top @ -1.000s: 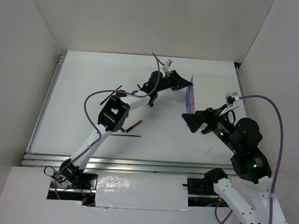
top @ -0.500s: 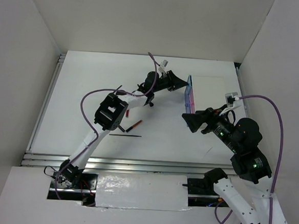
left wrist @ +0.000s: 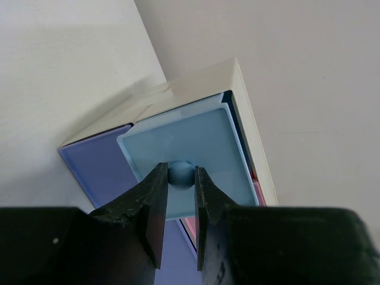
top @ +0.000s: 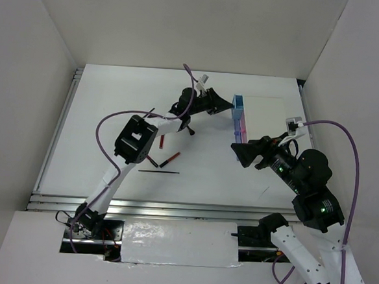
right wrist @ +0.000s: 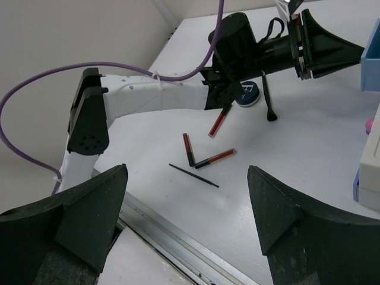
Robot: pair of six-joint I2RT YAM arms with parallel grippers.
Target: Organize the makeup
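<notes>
- A white table spreads out ahead of me, with plain white walls on three sides.
- Nearest, on the right, my right gripper hangs above the table. Its fingers are spread wide and have nothing between them.
- Left of it, towards the near edge, a thin black pencil lies flat on the table.
- Just beyond the pencil, two red-and-black sticks lie with their ends meeting in a shallow V.
- A third stick lies a little farther out, beside my left forearm.
- Farther again, the blue-topped compact sits partly hidden under my left wrist. A black brush is just to its right.
- At the far right stands the white drawer box, and my left gripper has reached it.
- My left jaws are pinched nearly closed on the round knob of the light blue drawer. One finger presses each side of the knob.
- That drawer's front stands proud of the box's face. A purple drawer sits beside it.
</notes>
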